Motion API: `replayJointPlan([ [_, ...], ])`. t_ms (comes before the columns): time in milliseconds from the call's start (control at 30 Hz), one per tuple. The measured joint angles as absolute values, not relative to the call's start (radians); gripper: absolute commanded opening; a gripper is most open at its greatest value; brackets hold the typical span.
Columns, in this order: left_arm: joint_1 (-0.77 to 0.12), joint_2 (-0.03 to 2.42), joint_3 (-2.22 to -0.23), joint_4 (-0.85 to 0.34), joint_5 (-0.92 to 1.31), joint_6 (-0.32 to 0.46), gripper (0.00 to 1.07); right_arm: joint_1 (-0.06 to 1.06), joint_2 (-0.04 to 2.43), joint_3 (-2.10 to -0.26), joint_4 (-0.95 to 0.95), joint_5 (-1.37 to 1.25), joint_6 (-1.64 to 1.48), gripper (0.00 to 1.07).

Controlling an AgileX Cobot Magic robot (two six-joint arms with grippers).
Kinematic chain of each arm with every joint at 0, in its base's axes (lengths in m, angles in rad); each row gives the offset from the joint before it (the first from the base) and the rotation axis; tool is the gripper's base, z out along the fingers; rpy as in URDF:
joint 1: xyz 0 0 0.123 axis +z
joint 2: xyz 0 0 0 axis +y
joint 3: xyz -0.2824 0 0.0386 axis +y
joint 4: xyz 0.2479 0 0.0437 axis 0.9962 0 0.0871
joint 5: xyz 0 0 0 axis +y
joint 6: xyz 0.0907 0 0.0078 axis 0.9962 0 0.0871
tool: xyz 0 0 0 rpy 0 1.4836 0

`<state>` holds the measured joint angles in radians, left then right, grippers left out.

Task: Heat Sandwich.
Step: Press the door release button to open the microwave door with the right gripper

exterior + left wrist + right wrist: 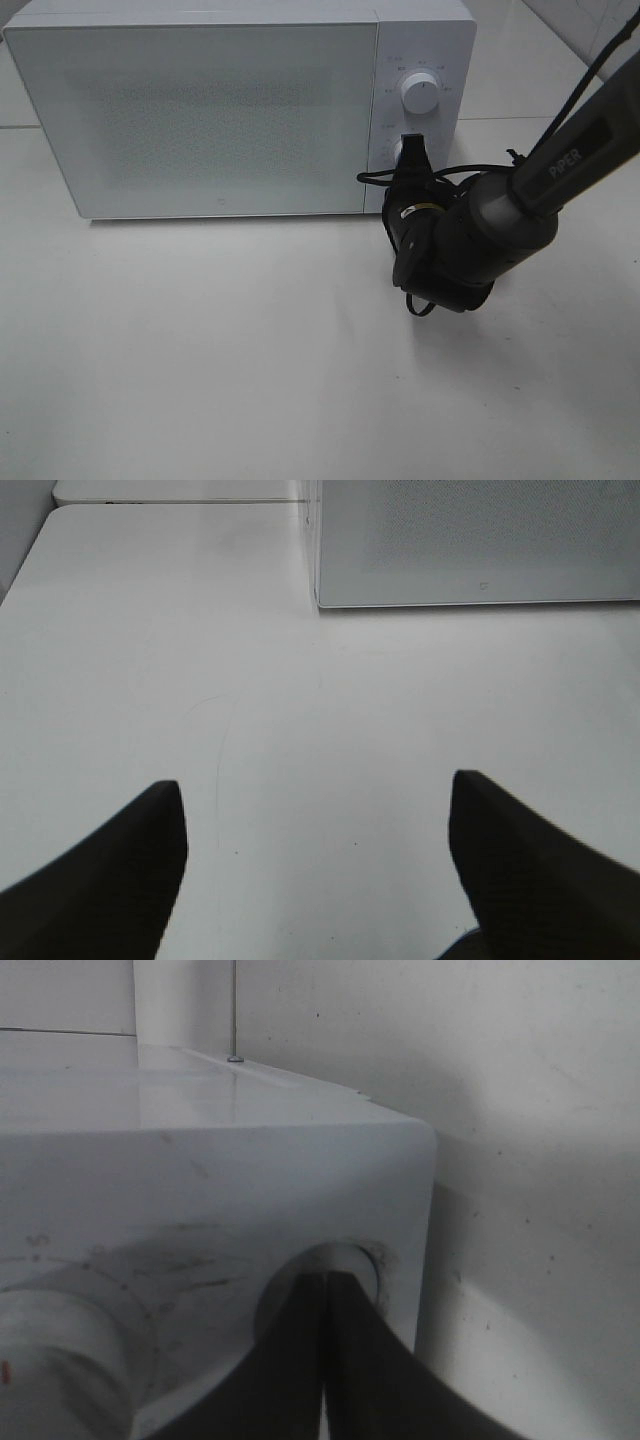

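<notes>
You have no sight of the sandwich in any view. It is not on the table [200, 350] in front of the microwave [240, 110], and the microwave's door [150, 130] is closed and frosted, so you cannot tell whether it sits inside.

Judge it as light and soft. The bread dents under a pinch and the layers are likely to slide apart, so lift it from beneath or by whatever carries it, never by the crust.

At the microwave's control panel, your right gripper [412, 147] has its fingers pressed together with nothing between them. Its tips rest against the lower knob [350, 1260], just under the upper knob [420, 92].

Your left gripper [315, 780] hovers over bare table near the microwave's front corner, fingers spread wide and empty.
</notes>
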<state>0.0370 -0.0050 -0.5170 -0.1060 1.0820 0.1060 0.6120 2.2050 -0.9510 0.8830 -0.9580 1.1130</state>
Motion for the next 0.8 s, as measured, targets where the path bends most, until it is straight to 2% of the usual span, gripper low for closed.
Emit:
replayJointPlan([
  [800,0.037,-0.005,-0.517,-0.106,1.082,0.106,0.70,0.575,2.217,-0.964,0.805,-0.966,1.170,0.05],
])
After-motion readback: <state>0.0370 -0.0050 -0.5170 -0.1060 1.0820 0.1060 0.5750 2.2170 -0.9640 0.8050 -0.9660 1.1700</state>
